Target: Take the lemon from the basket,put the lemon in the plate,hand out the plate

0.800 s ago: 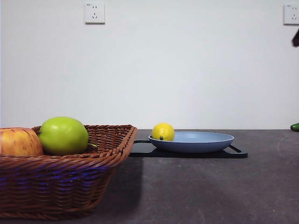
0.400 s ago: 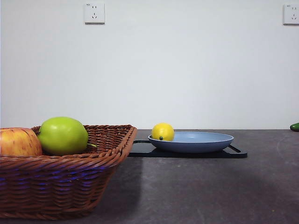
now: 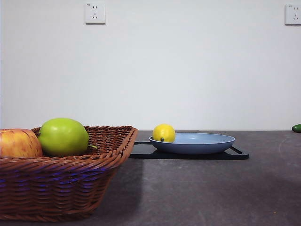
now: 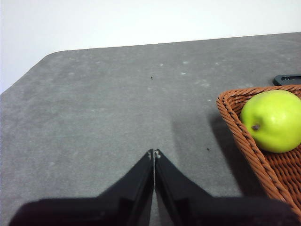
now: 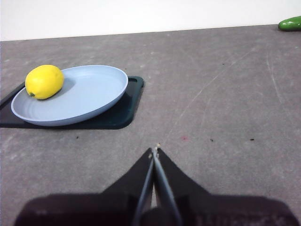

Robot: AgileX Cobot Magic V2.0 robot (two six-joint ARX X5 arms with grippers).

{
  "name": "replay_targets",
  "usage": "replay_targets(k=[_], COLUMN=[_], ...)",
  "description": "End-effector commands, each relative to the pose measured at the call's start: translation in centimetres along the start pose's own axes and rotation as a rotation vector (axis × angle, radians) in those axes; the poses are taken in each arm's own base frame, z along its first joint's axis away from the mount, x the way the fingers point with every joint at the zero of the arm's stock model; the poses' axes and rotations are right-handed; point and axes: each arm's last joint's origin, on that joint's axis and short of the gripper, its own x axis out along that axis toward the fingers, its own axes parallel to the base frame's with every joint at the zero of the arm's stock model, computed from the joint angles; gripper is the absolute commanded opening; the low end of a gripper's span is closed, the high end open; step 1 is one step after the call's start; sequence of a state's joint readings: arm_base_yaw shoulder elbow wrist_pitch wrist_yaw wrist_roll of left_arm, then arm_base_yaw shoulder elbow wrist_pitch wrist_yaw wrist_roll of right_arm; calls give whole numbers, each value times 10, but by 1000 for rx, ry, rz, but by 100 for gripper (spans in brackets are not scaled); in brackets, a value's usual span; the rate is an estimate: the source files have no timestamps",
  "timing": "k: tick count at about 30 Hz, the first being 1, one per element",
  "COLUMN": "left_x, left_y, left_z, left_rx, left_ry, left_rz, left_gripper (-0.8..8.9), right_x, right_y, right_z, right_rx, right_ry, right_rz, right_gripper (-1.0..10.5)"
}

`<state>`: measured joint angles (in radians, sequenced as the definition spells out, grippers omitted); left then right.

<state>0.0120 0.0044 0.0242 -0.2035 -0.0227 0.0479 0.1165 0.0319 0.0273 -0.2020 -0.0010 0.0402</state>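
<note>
The yellow lemon (image 3: 164,133) (image 5: 44,81) lies in the grey-blue plate (image 3: 202,142) (image 5: 84,96), at the plate's left edge in the front view. The plate rests on a flat black tray (image 3: 237,154) (image 5: 127,108). The brown wicker basket (image 3: 61,188) (image 4: 244,141) stands at the near left. My right gripper (image 5: 154,151) is shut and empty, hovering over bare table well short of the plate. My left gripper (image 4: 154,152) is shut and empty above the table beside the basket. Neither arm shows in the front view.
A green apple (image 3: 63,137) (image 4: 273,120) and a red-yellow apple (image 3: 19,143) sit in the basket. A green object (image 3: 297,127) (image 5: 290,23) lies at the far right of the table. Two wall sockets (image 3: 95,12) are on the white wall behind.
A black arm tip at the upper right edge of the front view one second ago has left the picture. The lemon, plate and basket have not moved.
</note>
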Motion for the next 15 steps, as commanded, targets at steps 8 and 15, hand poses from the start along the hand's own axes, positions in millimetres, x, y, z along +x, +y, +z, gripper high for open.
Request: replay_targets(k=[8, 15], left_x=[1, 1], left_y=[0, 0], left_z=[-2, -2], left_rx=[-7, -7], left_ry=[5, 5], left_rz=[2, 2], left_gripper=[9, 9], right_x=[1, 1], right_y=[0, 0], right_z=[-2, -2], right_rx=[3, 3], right_ry=[-15, -15], right_rz=[-2, -3], right_gripper=[4, 4])
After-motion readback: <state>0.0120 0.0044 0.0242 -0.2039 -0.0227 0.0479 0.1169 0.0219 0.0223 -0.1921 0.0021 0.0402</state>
